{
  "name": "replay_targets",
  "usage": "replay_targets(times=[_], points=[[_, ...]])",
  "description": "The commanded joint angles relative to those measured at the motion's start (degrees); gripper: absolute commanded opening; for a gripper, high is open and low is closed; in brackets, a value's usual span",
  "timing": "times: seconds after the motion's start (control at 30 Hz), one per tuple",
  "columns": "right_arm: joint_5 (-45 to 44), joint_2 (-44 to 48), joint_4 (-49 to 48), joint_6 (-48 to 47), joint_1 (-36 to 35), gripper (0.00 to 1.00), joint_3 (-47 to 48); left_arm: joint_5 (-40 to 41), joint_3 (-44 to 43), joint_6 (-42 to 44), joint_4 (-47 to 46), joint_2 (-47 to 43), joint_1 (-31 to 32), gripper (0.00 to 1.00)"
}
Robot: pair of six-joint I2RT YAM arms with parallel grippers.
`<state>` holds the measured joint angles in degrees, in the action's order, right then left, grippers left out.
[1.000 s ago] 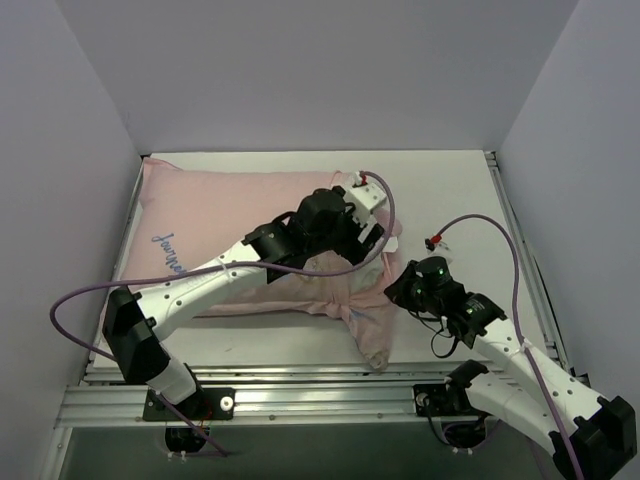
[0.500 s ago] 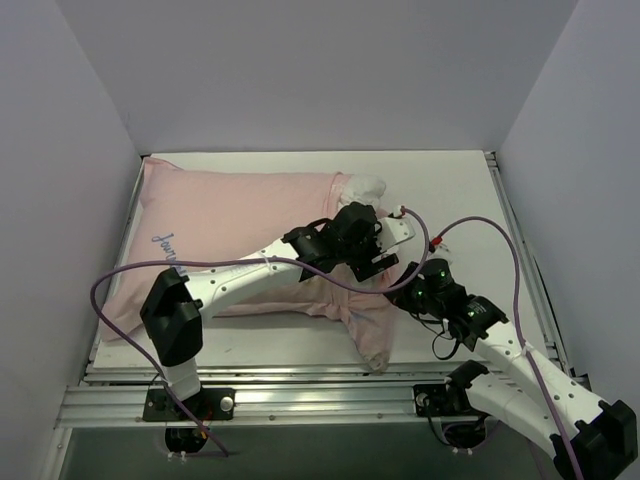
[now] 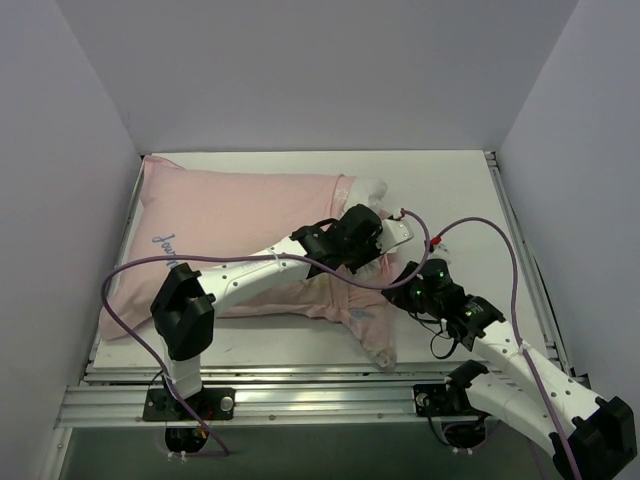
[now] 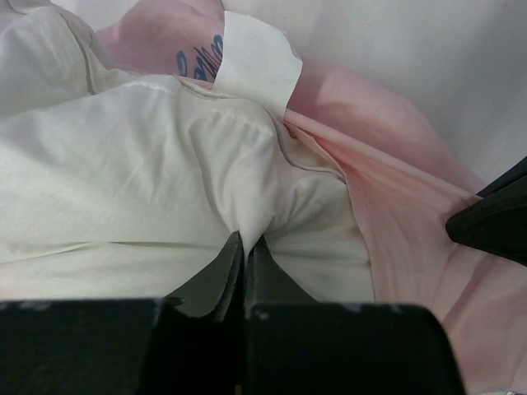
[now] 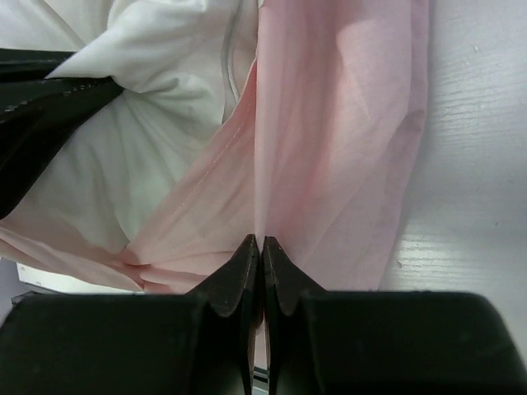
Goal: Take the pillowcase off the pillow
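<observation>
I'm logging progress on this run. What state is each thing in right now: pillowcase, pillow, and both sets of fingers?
pillowcase: mostly on the pillow, open end bunched back at the right.
pillow: white end exposed, rest covered.
left gripper: fingers shut, pinching a fold of the pillow.
right gripper: fingers shut on the pillowcase's pink edge.

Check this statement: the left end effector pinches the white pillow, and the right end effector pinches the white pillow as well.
One part is wrong. The right end effector is shut on the pink pillowcase, not the white pillow; the right wrist view shows pink fabric caught between its jaws. The left end effector does pinch the white pillow.
</observation>
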<state>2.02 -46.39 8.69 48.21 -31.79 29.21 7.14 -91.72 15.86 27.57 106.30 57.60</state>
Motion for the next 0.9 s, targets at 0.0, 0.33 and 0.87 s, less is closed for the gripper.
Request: replay_targets(times=[0.0,0.33,0.87], points=[[1.41,-0.01,-0.51,0.05,0.33,0.0,-0.56,1.12,1.37,-2.76,0.03,0.05,-0.82,0.03],[0.09,-1.24,-2.44,1.36,0.24,0.13,0.93,2.71,4.09,-12.07,-5.07,-6.19,-1.09,0.02],[-1.05,-8.97,-4.29,5.58,0.33,0.53,7.96,1.57,8.4,-17.35,-8.14,-8.65,-0.91,0.02]])
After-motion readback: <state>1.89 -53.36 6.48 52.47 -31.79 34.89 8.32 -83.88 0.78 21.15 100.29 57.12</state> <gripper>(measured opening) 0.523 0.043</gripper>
